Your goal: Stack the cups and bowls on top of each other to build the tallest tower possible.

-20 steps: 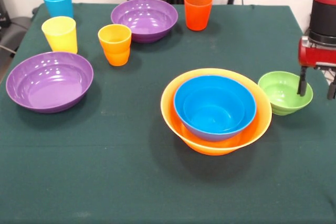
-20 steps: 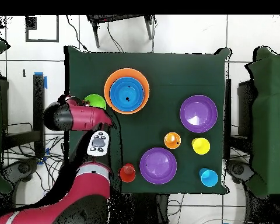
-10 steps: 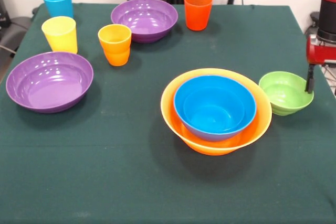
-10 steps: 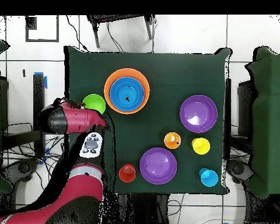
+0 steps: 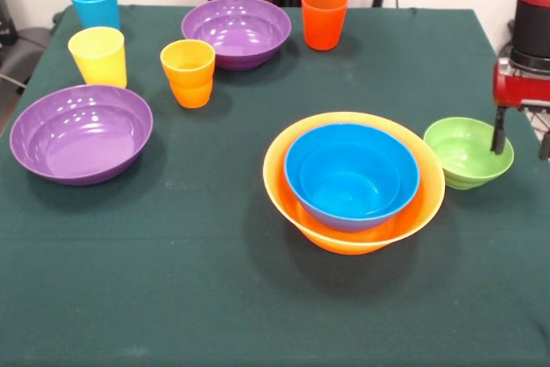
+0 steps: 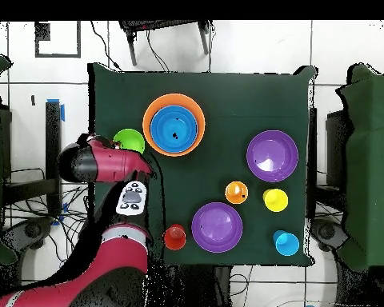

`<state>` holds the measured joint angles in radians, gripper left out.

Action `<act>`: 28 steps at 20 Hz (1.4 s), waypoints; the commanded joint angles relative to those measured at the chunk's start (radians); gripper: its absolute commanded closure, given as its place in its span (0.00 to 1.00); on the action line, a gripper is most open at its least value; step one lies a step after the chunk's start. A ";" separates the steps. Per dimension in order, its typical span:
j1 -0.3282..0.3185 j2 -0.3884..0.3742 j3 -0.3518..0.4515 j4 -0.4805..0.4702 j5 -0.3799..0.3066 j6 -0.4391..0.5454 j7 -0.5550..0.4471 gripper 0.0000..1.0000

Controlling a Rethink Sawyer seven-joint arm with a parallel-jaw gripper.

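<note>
While the gripper (image 5: 520,137) straddles the right rim of the green bowl (image 5: 467,152), fingers spread and holding nothing, one finger hangs inside the bowl and the other outside. The bowl sits on the table (image 5: 215,281) just beside the tower (image 5: 353,180), a blue bowl (image 5: 351,175) nested in the orange bowl (image 5: 305,217). If the fingers close off-centre on that thin, slick rim, the bowl may tip or skid away. Against half a second ago, the gripper has shifted back over the rim; the bowl has not moved
</note>
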<state>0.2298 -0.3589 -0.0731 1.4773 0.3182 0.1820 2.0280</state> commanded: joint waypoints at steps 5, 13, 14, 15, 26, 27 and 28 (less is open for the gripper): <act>-0.039 0.009 0.052 0.050 -0.086 -0.031 0.078 0.00; 0.019 0.036 -0.047 0.026 -0.055 0.005 0.122 0.00; 0.023 0.040 -0.052 0.025 -0.053 0.001 0.124 0.00; 0.024 0.042 -0.055 0.023 -0.052 -0.001 0.123 0.00; 0.054 0.055 -0.093 0.002 -0.034 0.029 0.128 0.00; 0.051 0.053 -0.087 0.003 -0.035 0.031 0.124 0.00; 0.041 0.048 -0.072 0.009 -0.038 0.029 0.117 0.00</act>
<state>0.2706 -0.3531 -0.2040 1.4929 0.2983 0.1749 2.0280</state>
